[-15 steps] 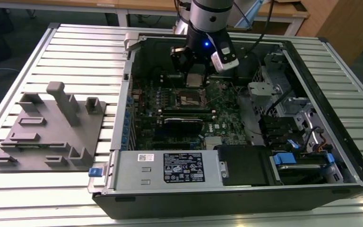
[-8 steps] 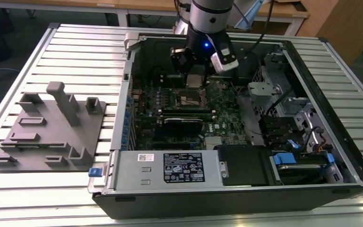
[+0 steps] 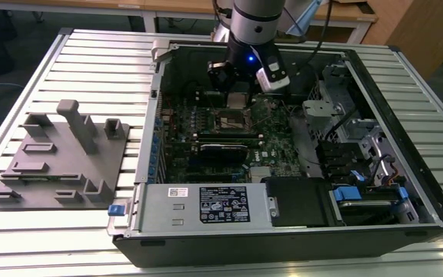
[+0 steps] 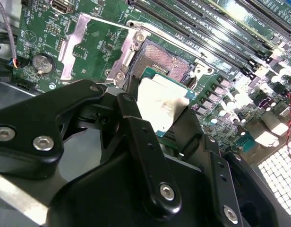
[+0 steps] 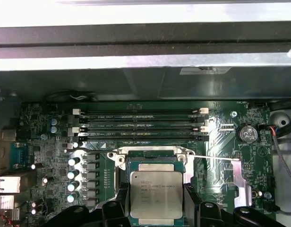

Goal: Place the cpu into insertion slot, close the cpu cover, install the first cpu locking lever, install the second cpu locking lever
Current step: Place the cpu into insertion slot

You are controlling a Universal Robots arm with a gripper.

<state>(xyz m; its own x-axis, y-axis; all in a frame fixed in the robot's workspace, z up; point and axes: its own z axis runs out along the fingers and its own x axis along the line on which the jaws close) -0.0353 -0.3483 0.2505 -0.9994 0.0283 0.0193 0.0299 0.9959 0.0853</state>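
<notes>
gripper (image 5: 156, 201) is clamped on the cpu (image 5: 156, 191), fingers (image 5: 118, 210) on two opposite edges. cpu hangs just over the slot (image 4: 168, 64), metal top up. It doesn't look seated: in the second wrist view part of the slot's dark recess lies open beyond the chip. Cannot tell whether the chip touches the slot rim. cover (image 4: 71, 43) is swung back and lies beside the slot, clear of it.

Handling, as a judgement: the chip is light, stiff and flat. Its smooth metal top looks slippery, so the edge grip is the right hold, with no pressing on top. The fragile parts are the underside and the slot's contacts, so it wants to stay level over the slot, no sliding.
</notes>
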